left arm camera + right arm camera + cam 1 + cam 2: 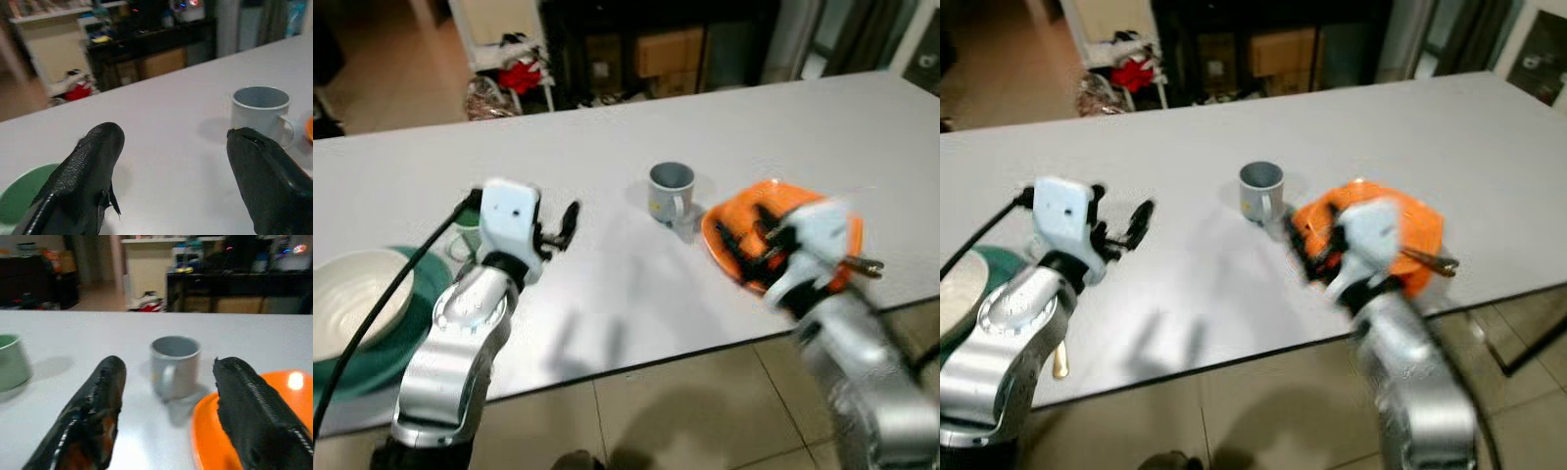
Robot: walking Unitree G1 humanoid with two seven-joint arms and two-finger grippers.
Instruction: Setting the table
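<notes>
— So, what's on the table [607, 294]?

— Well, a grey mug [671, 191] stands upright near the middle, handle toward me. Just beside it, to my right, lies an orange plate [741, 211] near the front edge, with dark cutlery across it that is too blurred to name. On my left, a cream bowl [352, 299] sits on a green plate [372, 357], and a pale green cup [12, 361] stands behind them.

— And your arms?

— My left gripper [171, 181] hovers above the white top between the cup and the mug, fingers [85, 178] spread wide, nothing in them. My right gripper [168, 416] hangs over the orange plate's near edge, pointing at the mug, fingers [254, 416] also parted and holding nothing.
</notes>
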